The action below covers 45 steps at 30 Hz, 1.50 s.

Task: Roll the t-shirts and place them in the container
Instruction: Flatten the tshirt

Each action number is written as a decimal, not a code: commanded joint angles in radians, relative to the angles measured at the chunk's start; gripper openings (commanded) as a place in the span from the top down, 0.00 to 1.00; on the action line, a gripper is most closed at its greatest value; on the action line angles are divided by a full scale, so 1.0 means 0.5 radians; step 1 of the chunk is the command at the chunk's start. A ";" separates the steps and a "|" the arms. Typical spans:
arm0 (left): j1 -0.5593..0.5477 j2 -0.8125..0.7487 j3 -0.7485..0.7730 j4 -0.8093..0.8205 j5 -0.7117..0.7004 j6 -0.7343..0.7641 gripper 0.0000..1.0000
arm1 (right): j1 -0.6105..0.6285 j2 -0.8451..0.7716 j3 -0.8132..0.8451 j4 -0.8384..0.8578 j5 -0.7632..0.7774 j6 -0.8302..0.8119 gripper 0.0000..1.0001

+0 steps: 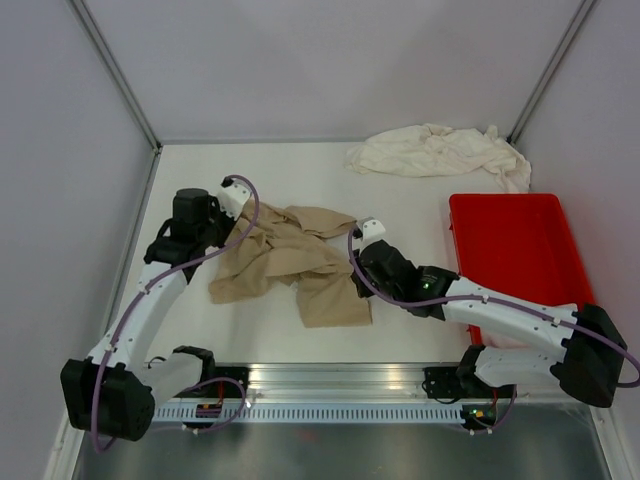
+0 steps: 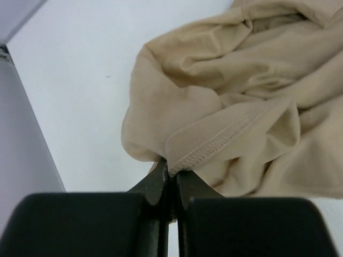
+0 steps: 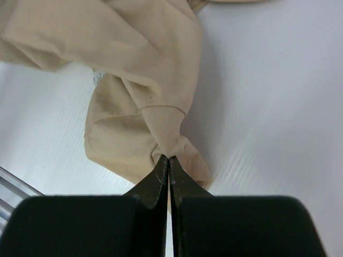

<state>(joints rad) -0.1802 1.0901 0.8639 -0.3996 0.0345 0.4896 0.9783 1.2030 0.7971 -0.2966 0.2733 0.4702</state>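
Tan t-shirt (image 1: 290, 262) lay crumpled on worktop (image 1: 410, 205), centre-left, betw. the two arms. Left jaws clenched on its stitched hem edge; right jaws clenched on a bunched corner at its near-right side. Risk: both pinches looked thin, so pulling apart to flatten could slip cloth out. Trapped folds cd also give a lumpy roll. Cream t-shirts (image 1: 440, 152) heaped back right, untouched.

Matt, soft, creased cloth on tan t-shirt (image 1: 290, 262); glossy red plastic tray (image 1: 510, 240); smooth matt white table (image 1: 200, 172).
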 commanded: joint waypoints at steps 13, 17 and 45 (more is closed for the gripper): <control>0.011 -0.217 0.892 -0.590 -0.112 -0.004 0.98 | -0.076 -0.307 0.817 -0.505 0.407 -0.489 1.00; 0.011 -0.250 1.021 -0.707 -0.127 0.002 0.98 | -0.085 -0.360 1.001 -0.578 0.466 -0.566 1.00; 0.011 -0.431 1.263 -0.943 -0.327 -0.206 0.98 | -0.079 -0.565 1.891 -1.036 0.797 -0.882 1.00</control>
<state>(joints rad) -0.1799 0.8982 1.4437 -0.8455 -0.1410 0.4404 0.9394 0.9504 1.6802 -0.7670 0.6304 0.0635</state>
